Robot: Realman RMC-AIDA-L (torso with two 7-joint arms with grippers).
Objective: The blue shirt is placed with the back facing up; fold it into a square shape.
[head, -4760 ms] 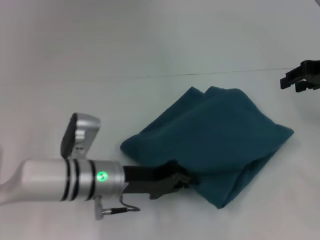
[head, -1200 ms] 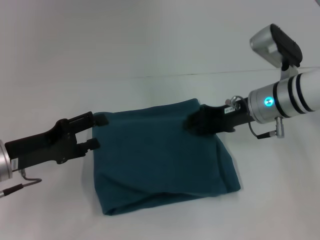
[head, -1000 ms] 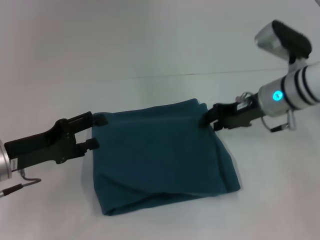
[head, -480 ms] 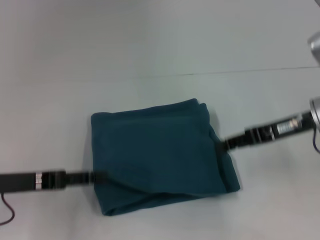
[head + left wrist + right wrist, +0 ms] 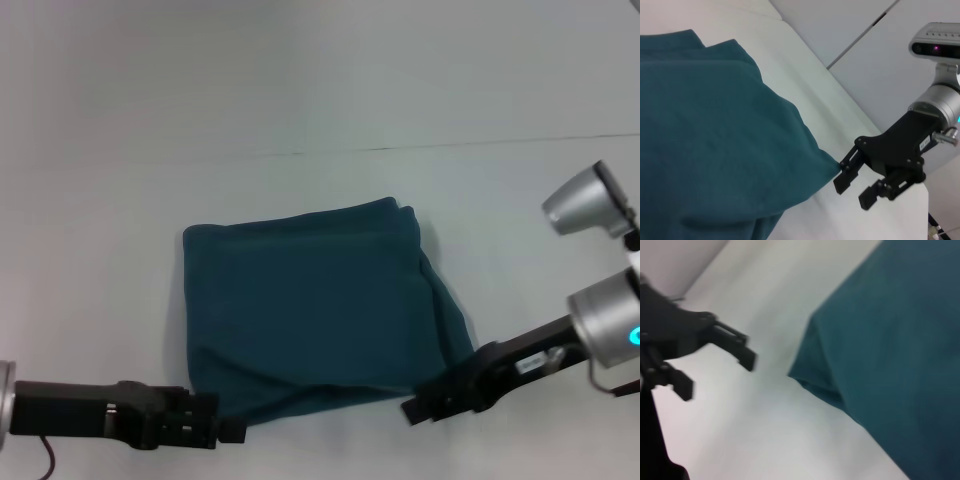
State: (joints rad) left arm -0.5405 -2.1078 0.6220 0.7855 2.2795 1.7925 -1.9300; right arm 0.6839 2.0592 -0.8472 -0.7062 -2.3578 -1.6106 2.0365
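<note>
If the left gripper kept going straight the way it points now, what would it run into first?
Probably the near left corner of the blue shirt. The left gripper points toward the robot's right, its tips almost at that edge. It may instead slip just in front of the cloth; depth is unclear. Beyond waits the right gripper.

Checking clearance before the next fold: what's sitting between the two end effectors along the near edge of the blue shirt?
In the head view, only the blue shirt's near edge and bare table lie between the left end effector and right end effector.
</note>
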